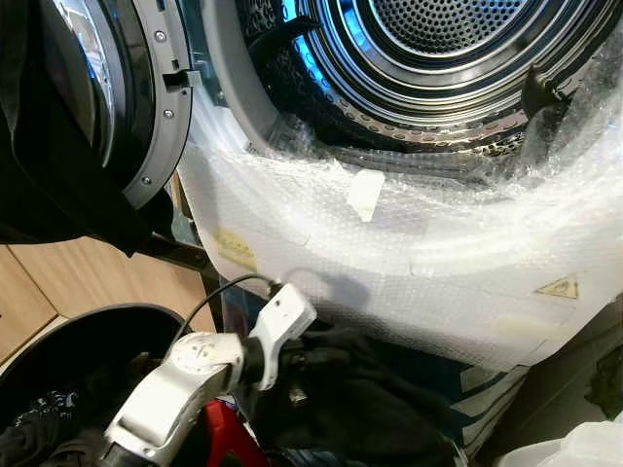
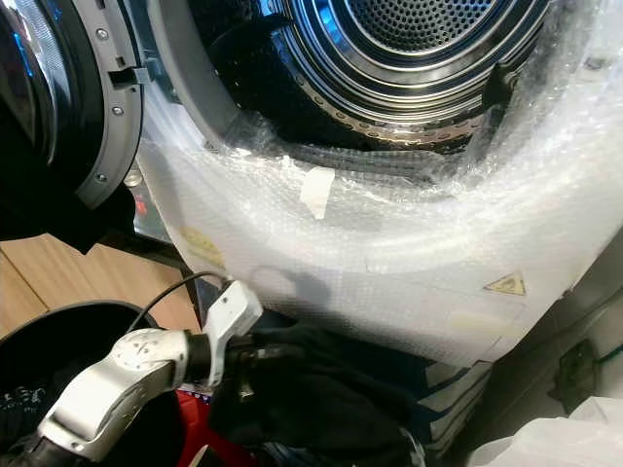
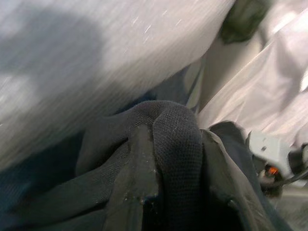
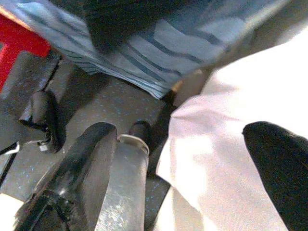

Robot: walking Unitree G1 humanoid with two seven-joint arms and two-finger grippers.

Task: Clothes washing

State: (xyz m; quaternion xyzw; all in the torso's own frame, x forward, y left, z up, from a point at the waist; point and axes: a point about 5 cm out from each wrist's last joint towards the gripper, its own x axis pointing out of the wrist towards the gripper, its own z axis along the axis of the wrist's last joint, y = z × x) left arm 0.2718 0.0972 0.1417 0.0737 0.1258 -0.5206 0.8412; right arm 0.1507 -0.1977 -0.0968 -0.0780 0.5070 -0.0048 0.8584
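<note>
Washing machine (image 1: 419, 243), front wrapped in bubble wrap (image 1: 292, 204), spans the upper half of the frame; drum (image 1: 438, 44) upper centre, perforated, steel. Door (image 1: 117, 97) swung open at upper left. Left gripper (image 1: 310, 362), lower centre below the machine front, fingers clenched on a black garment (image 3: 173, 144) draped over them. Dark basket (image 1: 107, 326) at lower left holds more dark clothes. Striped blue fabric (image 4: 159, 45) hangs beneath the black garment. Right gripper (image 4: 192, 159) hangs low over the dark floor (image 4: 91, 108) beside white fabric (image 4: 216, 159), fingers spread apart, grasping nothing.
</note>
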